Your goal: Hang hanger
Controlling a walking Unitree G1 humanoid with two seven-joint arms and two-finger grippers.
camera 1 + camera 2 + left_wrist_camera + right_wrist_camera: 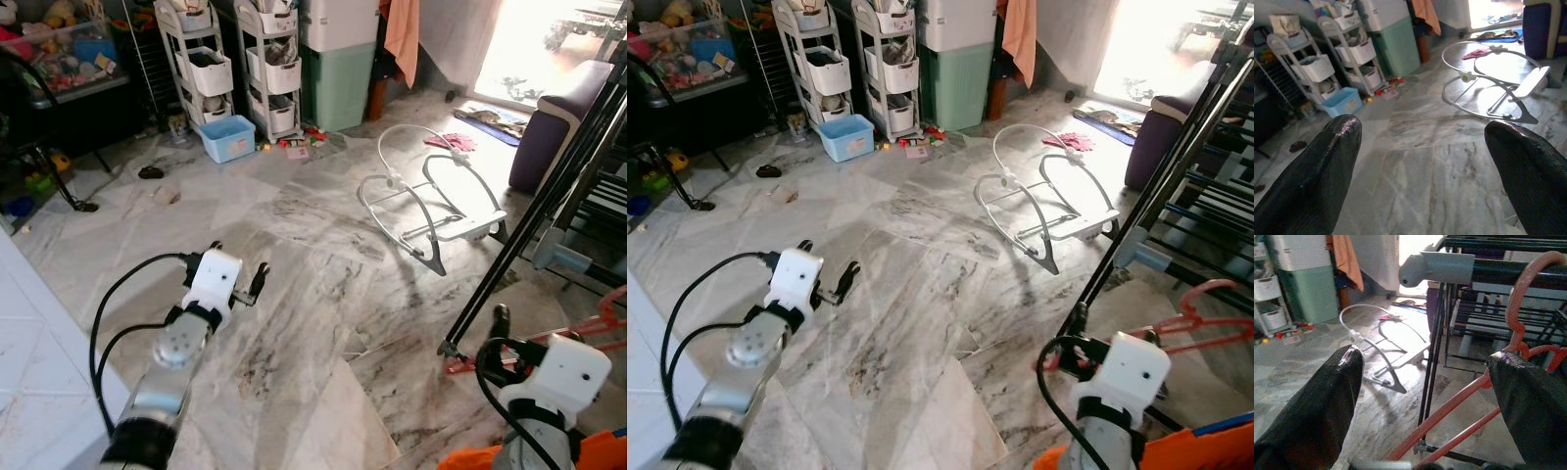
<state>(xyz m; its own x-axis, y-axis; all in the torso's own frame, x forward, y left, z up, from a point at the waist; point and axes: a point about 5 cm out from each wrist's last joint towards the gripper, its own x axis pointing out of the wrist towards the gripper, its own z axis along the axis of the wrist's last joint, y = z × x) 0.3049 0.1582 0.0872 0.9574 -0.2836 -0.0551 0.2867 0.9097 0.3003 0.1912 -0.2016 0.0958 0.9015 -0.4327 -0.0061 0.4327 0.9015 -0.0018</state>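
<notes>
A pink hanger [1449, 416] has its hook [1518, 298] curved over a dark bar [1518, 273] of the black drying rack [549, 206] at my right. My right gripper [1425, 382] is open low beside the rack. The hanger's sloping arms pass between its fingers, close to one finger [1533, 401], which hides their upper ends. From the head camera the hanger [1195, 313] lies just beyond that gripper [1104, 345]. My left gripper [240, 257] is open, held out over the marble floor with nothing between its fingers.
A white baby-bouncer frame [431, 206] stands on the floor ahead. Shelving carts [196, 59], a blue bin [227, 137] and a green cabinet [338, 83] line the far wall. A purple sofa [558, 117] sits behind the rack. Orange cloth [598, 450] shows at my lower right.
</notes>
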